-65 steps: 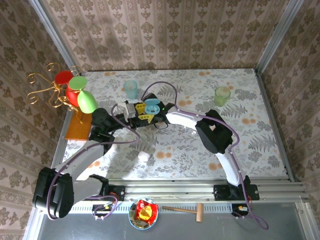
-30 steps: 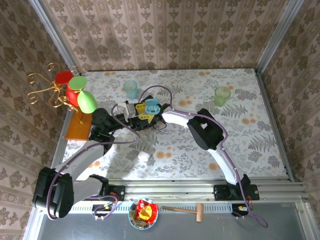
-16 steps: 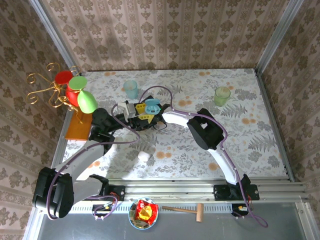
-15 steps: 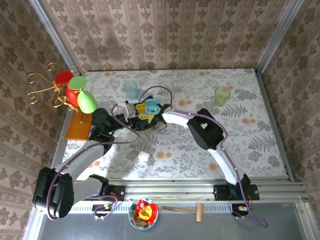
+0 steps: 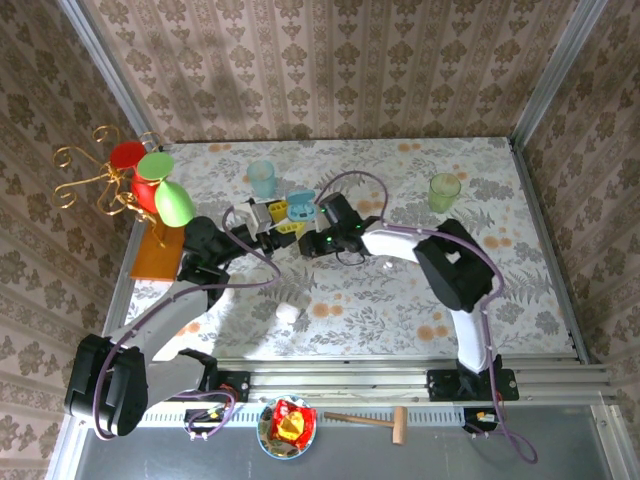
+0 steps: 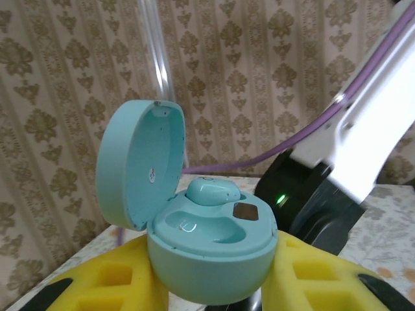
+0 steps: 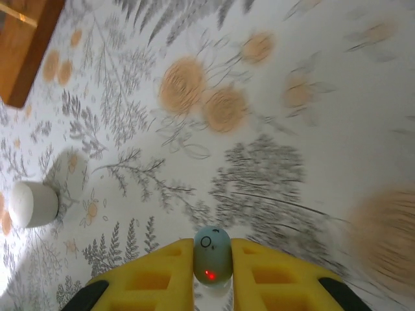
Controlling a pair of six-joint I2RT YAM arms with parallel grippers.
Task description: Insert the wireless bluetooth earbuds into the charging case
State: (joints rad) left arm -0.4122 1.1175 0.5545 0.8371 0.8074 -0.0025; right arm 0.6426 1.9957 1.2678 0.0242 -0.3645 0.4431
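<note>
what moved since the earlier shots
The right gripper drew back rightward from the case; it is shut on an earbud. The left gripper kept the open case about where it was, and the white cylinder did not move.

One overhead, two close wrist views

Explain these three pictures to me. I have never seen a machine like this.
Two robot arms are bolted to a flower-patterned table. The overhead picture looks down on both; the other two come from cameras on their wrists. The left gripper pinches an open light blue charging case, with one pale blue earbud seated and one hollow empty. The right gripper pinches a second pale blue earbud over the table. On the table are a small white cylinder, a light blue cup and a green cup.
</note>
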